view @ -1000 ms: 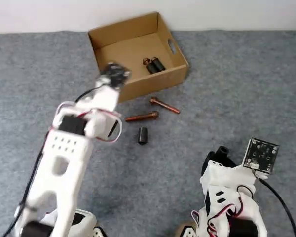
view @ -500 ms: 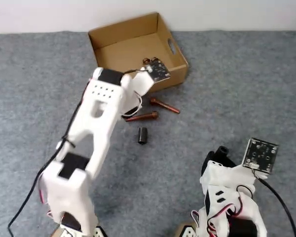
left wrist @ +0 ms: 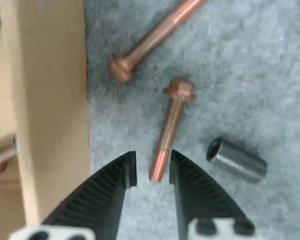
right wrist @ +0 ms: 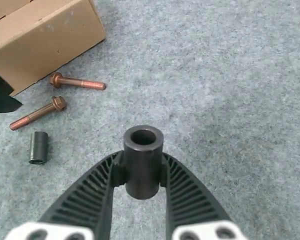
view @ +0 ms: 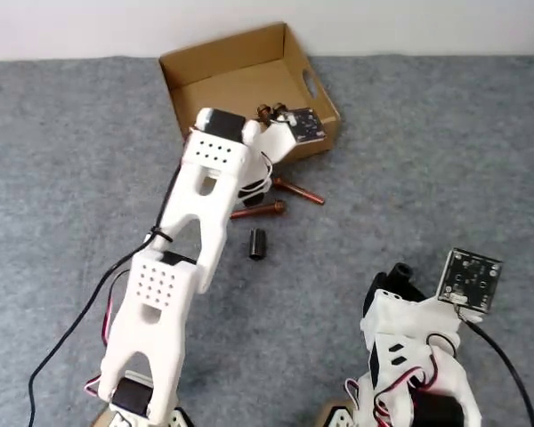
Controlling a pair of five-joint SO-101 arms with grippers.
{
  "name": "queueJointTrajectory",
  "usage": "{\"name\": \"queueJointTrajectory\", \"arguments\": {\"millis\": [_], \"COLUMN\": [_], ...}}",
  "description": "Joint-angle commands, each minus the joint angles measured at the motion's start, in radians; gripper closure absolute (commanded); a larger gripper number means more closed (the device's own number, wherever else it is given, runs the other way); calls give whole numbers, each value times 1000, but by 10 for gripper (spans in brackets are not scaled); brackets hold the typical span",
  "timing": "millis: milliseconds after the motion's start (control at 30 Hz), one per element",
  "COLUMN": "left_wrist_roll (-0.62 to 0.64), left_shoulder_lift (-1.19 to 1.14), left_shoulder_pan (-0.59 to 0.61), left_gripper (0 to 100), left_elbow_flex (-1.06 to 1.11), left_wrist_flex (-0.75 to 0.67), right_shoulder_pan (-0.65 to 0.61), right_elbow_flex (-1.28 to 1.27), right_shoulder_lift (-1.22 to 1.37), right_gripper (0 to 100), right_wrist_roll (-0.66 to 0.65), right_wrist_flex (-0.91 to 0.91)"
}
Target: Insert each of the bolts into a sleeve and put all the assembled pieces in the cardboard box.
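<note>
Two copper bolts lie on the grey carpet in front of the cardboard box [view: 189, 74]: a nearer bolt [left wrist: 172, 122] and one closer to the box [left wrist: 155, 40]. My left gripper [left wrist: 151, 167] is open just above the nearer bolt, whose threaded tip sits between the fingers. A loose dark sleeve [left wrist: 236, 160] lies beside it. My right gripper [right wrist: 142, 174] is shut on another dark sleeve [right wrist: 142, 157], held upright with its bore showing, near the table's front right [view: 399, 276]. Two assembled pieces lie in the box, partly hidden by the left arm.
The box's front wall [left wrist: 50, 100] stands right beside the left fingers. The left arm [view: 196, 222] stretches from the front left up to the box. Open carpet lies right of the bolts [right wrist: 230, 75].
The left arm swung right from the box's left front corner and stretched out over the bolts. The right arm and its sleeve have not moved.
</note>
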State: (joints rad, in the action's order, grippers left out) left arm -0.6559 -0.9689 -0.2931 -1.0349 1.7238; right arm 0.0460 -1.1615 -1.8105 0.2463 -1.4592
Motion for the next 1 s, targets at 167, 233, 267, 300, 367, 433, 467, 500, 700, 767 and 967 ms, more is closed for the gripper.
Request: {"name": "queueJointTrajectory", "arguments": {"millis": [167,233,267,300,367,433,467,500,700,767,967], "left_wrist_roll": [-9,-9,-9,-9,-9,-9,-9,-9,-9,-9,-48], "left_shoulder_lift": [-46,-58,-63,-68,-78,-95,-106,-120,-176,-186,-204], "left_shoulder_pan": [-46,-46,-46,-46,-48,-52,-54,-54,-54,-55,-84], "left_gripper": [877,877,877,877,877,877,877,877,877,877,901], "left_elbow_flex": [-76,-77,-77,-77,-77,-77,-77,-77,-105,-113,-114], "left_wrist_flex": [29,29,29,29,29,29,28,26,0,-2,21], "right_shoulder_pan": [12,10,10,8,8,7,7,7,7,7,7], "right_elbow_flex": [5,5,5,5,5,5,5,5,5,5,5], "right_shoulder_lift": [-4,-4,-4,-4,-4,-4,-4,-4,-4,-4,-4], "right_gripper": [991,991,991,991,991,991,991,991,991,991,991], "right_wrist_roll": [-11,-11,-11,-11,-11,-11,-11,-11,-11,-11,-11], "right_wrist_flex": [1,1,1,1,1,1,1,1,1,1,1]}}
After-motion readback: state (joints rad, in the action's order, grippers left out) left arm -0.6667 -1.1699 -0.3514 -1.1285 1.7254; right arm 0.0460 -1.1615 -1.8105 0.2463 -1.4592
